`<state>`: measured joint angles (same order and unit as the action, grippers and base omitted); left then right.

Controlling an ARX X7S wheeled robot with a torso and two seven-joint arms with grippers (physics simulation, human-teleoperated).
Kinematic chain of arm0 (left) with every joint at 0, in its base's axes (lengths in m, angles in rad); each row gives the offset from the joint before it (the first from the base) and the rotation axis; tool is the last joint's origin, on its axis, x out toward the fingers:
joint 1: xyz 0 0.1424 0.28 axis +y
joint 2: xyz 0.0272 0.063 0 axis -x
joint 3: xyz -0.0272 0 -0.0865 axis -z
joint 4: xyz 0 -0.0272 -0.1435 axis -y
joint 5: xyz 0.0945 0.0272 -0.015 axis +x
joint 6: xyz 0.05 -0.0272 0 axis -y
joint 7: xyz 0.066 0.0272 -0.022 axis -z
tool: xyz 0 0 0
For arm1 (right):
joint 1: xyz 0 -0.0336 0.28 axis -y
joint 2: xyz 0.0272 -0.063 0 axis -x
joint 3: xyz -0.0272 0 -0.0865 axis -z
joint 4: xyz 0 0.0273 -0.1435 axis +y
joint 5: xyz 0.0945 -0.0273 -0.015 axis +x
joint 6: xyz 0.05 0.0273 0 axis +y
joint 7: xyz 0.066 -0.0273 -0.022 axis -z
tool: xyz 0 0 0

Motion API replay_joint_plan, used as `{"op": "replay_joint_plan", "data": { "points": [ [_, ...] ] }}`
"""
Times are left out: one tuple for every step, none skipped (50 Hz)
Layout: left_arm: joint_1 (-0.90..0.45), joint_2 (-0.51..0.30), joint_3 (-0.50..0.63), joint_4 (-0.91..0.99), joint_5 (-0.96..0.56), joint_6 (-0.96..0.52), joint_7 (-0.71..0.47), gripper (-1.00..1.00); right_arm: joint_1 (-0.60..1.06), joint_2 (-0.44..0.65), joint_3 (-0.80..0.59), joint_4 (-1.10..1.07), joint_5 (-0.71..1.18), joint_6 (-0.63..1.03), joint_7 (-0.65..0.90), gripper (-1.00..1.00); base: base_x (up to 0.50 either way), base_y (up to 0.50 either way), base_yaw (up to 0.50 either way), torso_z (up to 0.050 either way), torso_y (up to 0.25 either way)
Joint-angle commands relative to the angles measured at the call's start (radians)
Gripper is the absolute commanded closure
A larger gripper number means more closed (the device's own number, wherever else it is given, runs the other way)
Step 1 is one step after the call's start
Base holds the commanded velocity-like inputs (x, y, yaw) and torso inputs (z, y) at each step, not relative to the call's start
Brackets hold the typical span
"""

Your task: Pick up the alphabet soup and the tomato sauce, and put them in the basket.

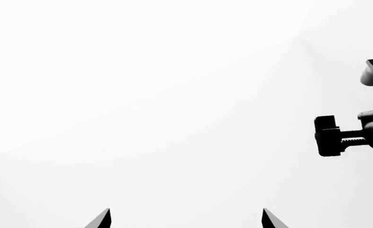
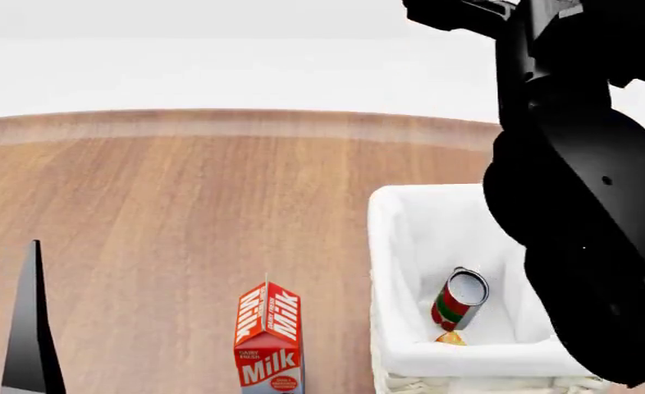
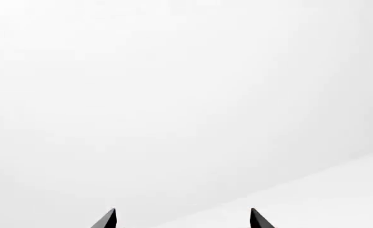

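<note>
In the basket the tomato sauce lay tilted; soup not visible, maybe beneath. Both grippers, left & right, were spread, empty, facing blank white. I'd judged: check for soup w/ head cam before retreating.

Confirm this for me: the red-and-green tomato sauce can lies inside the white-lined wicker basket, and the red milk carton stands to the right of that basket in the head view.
Wrong on one count: the red milk carton stands to the left of the white-lined wicker basket, not the right. The head view shows it. The red-and-green tomato sauce can does lie tilted inside the basket.
</note>
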<state>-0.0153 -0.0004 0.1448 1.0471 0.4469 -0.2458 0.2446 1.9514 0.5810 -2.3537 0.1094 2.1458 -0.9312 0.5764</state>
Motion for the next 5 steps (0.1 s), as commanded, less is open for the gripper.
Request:
{"op": "replay_joint_plan", "data": {
  "points": [
    [0.012, 0.0, -0.005, 0.0, -0.005, 0.012, -0.003, -1.0, 0.0, 0.285, 0.316, -0.387, -0.708, -0.106, 0.432, -1.0, 0.0, 0.0, 0.0, 0.0, 0.0],
    [0.013, 0.0, -0.005, 0.0, -0.005, 0.014, -0.004, -1.0, -0.012, 0.302, 0.331, -0.413, -0.756, -0.105, 0.462, -1.0, 0.0, 0.0, 0.0, 0.0, 0.0],
    [0.014, 0.0, -0.005, 0.0, -0.004, 0.016, -0.004, -1.0, -0.026, 0.316, 0.352, -0.427, -0.812, -0.106, 0.494, -1.0, 0.0, 0.0, 0.0, 0.0, 0.0],
    [0.015, 0.0, -0.005, 0.0, -0.005, 0.017, -0.005, -1.0, -0.034, 0.327, 0.364, -0.445, -0.823, -0.102, 0.501, -1.0, 0.0, 0.0, 0.0, 0.0, 0.0],
    [0.017, 0.0, -0.001, 0.0, 0.0, 0.017, -0.006, -1.0, -0.055, 0.354, 0.396, -0.475, -0.873, -0.109, 0.534, -1.0, 0.0, 0.0, 0.0, 0.0, 0.0]
  ]
}}
